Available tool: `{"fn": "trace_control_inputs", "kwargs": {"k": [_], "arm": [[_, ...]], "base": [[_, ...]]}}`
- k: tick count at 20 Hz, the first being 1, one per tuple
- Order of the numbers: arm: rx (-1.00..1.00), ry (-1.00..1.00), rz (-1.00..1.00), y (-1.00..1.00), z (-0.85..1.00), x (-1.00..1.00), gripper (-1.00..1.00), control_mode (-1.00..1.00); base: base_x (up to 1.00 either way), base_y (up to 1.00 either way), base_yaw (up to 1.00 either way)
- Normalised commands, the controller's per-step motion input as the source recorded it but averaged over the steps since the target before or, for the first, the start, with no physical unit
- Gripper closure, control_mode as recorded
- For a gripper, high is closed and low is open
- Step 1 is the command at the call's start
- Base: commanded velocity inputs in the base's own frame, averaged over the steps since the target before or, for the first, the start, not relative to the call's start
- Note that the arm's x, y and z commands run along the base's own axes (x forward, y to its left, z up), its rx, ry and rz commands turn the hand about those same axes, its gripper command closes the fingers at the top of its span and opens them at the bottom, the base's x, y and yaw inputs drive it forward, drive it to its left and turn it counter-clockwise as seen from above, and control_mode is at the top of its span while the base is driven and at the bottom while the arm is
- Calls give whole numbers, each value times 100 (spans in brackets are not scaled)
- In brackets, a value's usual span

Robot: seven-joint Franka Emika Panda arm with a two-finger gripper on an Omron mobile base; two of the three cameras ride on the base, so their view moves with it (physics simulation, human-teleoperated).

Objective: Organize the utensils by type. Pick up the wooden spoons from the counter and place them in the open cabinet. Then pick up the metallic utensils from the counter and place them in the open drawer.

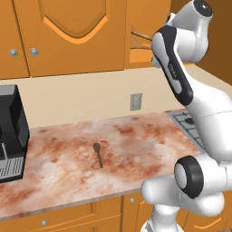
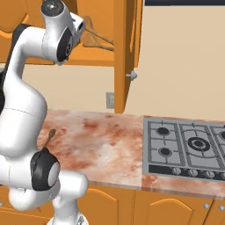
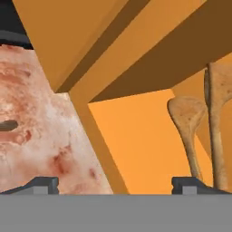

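**Spotter:** Left base view gives you the counter [image 1: 136,136] first: a long reddish marbled top running left to right under a cream wall, with a black appliance [image 1: 11,133] at its left end and the hob [image 2: 184,147] at its right. Above it hangs the cabinet [image 1: 140,54], open, and your arm reaches up to it.

**Operator:** Where are the wooden spoons?

**Spotter:** Both wooden spoons [image 3: 199,136] lie on the cabinet shelf, side by side, handles toward your hand and bowls pointing deeper in. The gripper [image 3: 118,183] has its jaws spread wide, nothing between them; the spoon handles end beside one fingertip, and you can't quite tell whether they touch it.

**Operator:** And the metal one?

**Spotter:** One metal spoon [image 1: 98,154] lies flat mid-counter, bowl toward the wall, handle toward the front edge, slightly slanted. You have bare stone all round it, well clear of the appliance and the hob.
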Motion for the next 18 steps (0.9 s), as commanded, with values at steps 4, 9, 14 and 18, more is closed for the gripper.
{"fn": "trace_control_inputs", "kwargs": {"k": [4, 9, 14, 18], "arm": [[36, 0, -20, 15, -21, -73, -100, -100], [32, 6, -23, 26, -32, -66, -100, -100], [23, 31, -26, 35, -22, -42, -100, -100], [30, 34, -23, 7, -12, -28, -100, -100]], "base": [[0, 0, 0], [0, 0, 0], [0, 0, 0], [0, 0, 0]]}}
